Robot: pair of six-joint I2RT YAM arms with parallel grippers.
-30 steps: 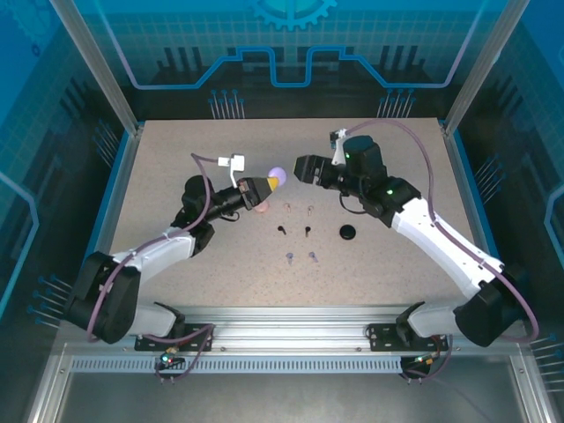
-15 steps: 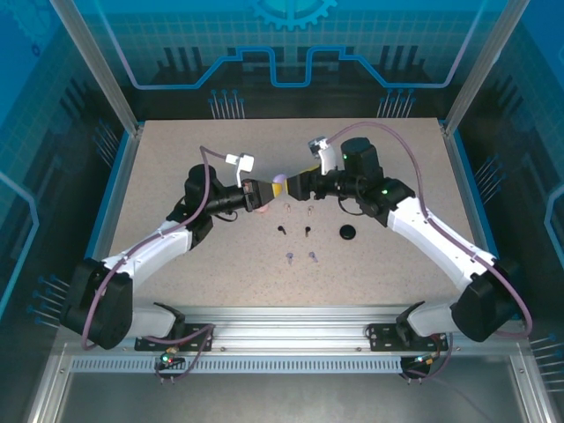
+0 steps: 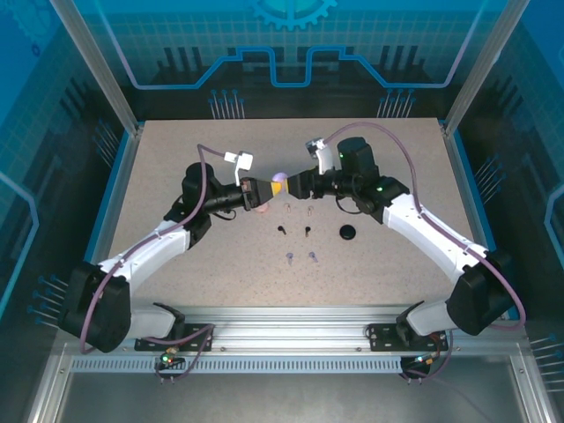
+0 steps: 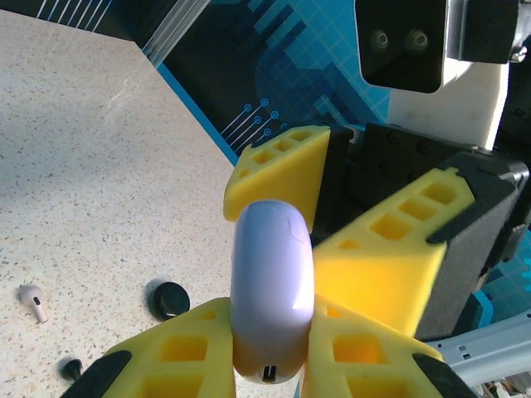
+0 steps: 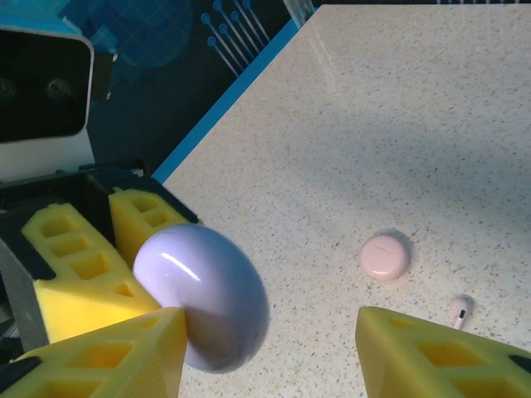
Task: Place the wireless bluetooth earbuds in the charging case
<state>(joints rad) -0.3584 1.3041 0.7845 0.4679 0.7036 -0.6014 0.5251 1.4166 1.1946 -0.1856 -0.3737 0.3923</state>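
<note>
My left gripper (image 3: 266, 189) is shut on a closed lavender charging case (image 3: 279, 183), holding it edge-on above the table (image 4: 272, 282). My right gripper (image 3: 296, 185) faces it from the right, open, with the case between its jaws. One yellow finger (image 5: 108, 356) touches the case (image 5: 203, 294); the other finger (image 5: 440, 352) stands well apart. The earbuds lie in pairs below the grippers: a pale pink earbud (image 3: 310, 210), a black earbud (image 3: 307, 232) and a lavender earbud (image 3: 313, 256), each with its partner to the left.
A round black case (image 3: 348, 233) lies right of the earbud rows. A pink case (image 5: 385, 255) rests on the table beneath the grippers, with a pink earbud (image 5: 460, 309) near it. Blue walls and metal posts edge the table.
My right gripper has swung left to the lavender case and narrowed its jaws around it. My left gripper has barely moved, still holding the case.
</note>
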